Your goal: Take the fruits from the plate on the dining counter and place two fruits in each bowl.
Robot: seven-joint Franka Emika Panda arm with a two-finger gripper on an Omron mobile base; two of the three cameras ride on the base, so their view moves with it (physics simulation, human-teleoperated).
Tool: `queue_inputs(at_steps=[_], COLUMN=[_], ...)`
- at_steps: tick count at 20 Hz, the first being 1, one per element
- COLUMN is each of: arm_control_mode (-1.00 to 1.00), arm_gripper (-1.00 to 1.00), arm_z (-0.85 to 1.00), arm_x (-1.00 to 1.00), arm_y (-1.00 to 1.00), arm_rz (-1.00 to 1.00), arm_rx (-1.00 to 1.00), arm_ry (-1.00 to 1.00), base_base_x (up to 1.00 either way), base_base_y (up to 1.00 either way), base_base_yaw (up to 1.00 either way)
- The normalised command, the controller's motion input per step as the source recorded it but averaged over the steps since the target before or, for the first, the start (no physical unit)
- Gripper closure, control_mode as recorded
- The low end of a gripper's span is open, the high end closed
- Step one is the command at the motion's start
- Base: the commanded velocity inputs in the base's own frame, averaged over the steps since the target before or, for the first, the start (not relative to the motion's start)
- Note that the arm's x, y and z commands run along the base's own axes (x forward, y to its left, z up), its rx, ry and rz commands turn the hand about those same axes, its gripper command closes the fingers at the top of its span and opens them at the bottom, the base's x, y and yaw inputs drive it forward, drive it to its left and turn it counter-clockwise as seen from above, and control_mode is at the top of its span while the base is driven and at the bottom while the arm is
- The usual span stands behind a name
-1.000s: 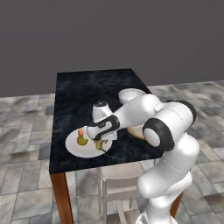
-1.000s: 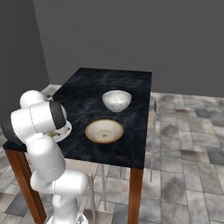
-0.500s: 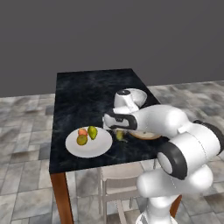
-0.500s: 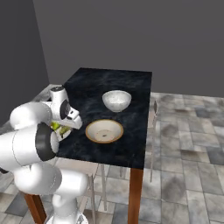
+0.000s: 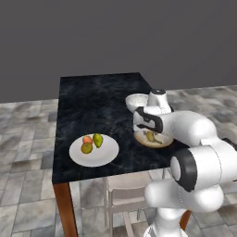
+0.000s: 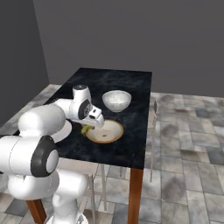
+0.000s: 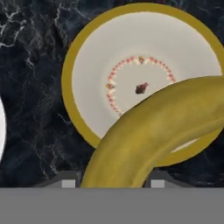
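Note:
My gripper (image 5: 150,134) is shut on the curved yellow banana (image 7: 153,131) and hangs just above the shallow tan-rimmed bowl (image 5: 159,141), whose pale inside (image 7: 131,52) holds no fruit. In the right base view the banana (image 6: 85,129) is over the near-left rim of that bowl (image 6: 105,131). The deep white bowl (image 5: 136,102) stands just behind it. On the white plate (image 5: 104,157), to the left, lie the red-orange fruit (image 5: 87,139), the pear (image 5: 97,140) and the olive-yellow fruit (image 5: 86,148).
All of this stands on the black marble dining counter (image 5: 92,102) with wooden legs (image 5: 65,208). A pale chair (image 5: 125,199) is tucked under its near edge. Grey tiled floor surrounds the counter.
The arm has swung right from the plate, carrying the banana to above the tan-rimmed bowl. Three fruits stay on the plate.

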Motion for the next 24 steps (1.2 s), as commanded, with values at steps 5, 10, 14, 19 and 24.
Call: queue_inputs(at_steps=[5,10,14,19,24], arm_control_mode=[-1.00,-1.00,-1.00,-1.00,-1.00], arm_gripper=[1.00,1.00,1.00,1.00,1.00], arm_z=[-0.19,-0.03,-0.09,-0.40,-0.43], arm_x=[0.24,0.42,0.49,0.11,0.00], arm_y=[-0.87,-0.18,0.00,-0.17,-0.12], arm_rz=[0.00,0.00,0.00,0.00,0.00], arm_rx=[0.00,-0.01,-0.06,-0.07,-0.07], arm_ry=[0.00,0.00,0.00,0.00,0.00], base_base_x=[0.00,0.00,0.00,0.00,0.00], base_base_y=[0.00,0.00,0.00,0.00,0.00], base_base_yaw=[0.00,0.00,0.00,0.00,0.00])
